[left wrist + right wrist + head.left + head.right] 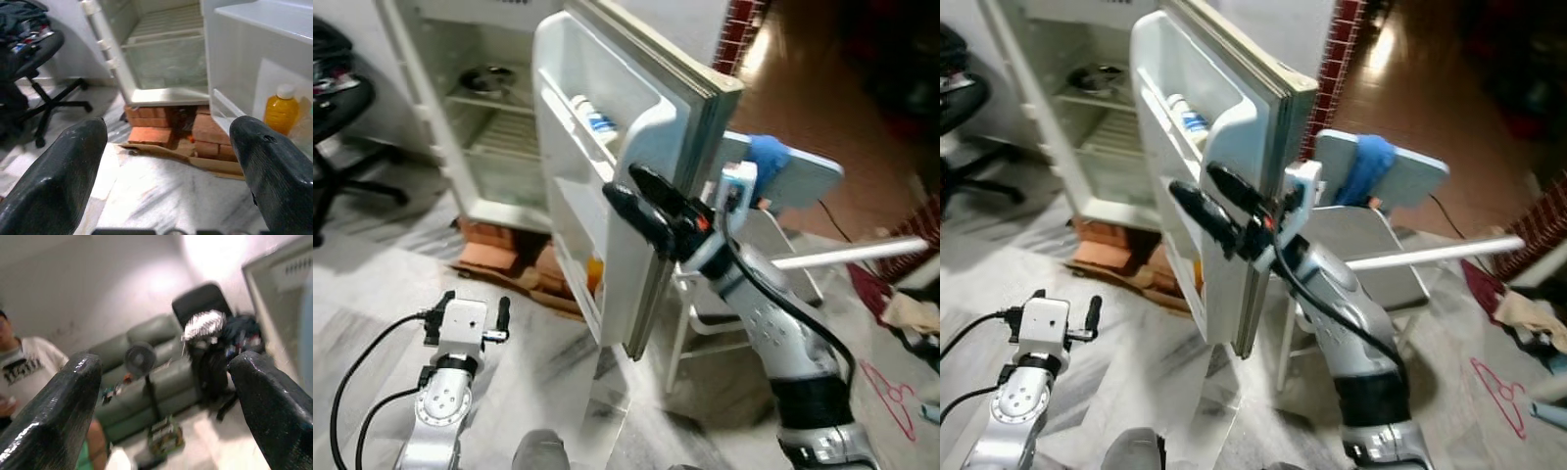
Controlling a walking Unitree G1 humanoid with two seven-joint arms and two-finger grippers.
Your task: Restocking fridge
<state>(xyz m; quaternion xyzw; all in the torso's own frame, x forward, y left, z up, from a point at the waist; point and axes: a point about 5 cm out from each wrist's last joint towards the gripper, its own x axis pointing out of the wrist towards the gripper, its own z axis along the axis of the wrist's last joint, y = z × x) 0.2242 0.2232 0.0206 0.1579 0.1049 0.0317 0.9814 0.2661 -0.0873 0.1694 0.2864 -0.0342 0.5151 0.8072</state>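
- Fridge (460,147) stands open ahead of me, raised on bricks (156,129) with flattened cardboard (161,152) at the base.
- Inside: wire shelves, a metal bowl (487,78) on the upper one.
- Fridge door (626,196) is swung out toward me, nearly edge-on. A white bottle with a blue label (594,117) lies in the upper door shelf; an orange juice bottle (279,110) stands in the lower door shelf.
- My right gripper (628,194) is up at the door's free edge, at about mid height, fingers spread wide, holding nothing. Whether a finger touches the door edge I cannot tell.
- Right arm is raised and extended forward and up, forearm slanting from lower right toward the door, cable running along it.
- Right wrist view looks past the two spread fingers (49,406) to a room with a green sofa (146,382), a standing fan (139,360), a black chair piled with clothes (210,342) and a person in a white shirt (24,369); blurry.
- My left gripper (468,315) is low over the marble floor (538,362), fingers wide apart, empty, pointing toward the fridge base.
- Left arm is low, bent, forearm pointing forward.
- Behind the door: a folding chair (783,196) with a blue cloth (768,157) draped on its back.
- Black office chair (337,127) off to the left.
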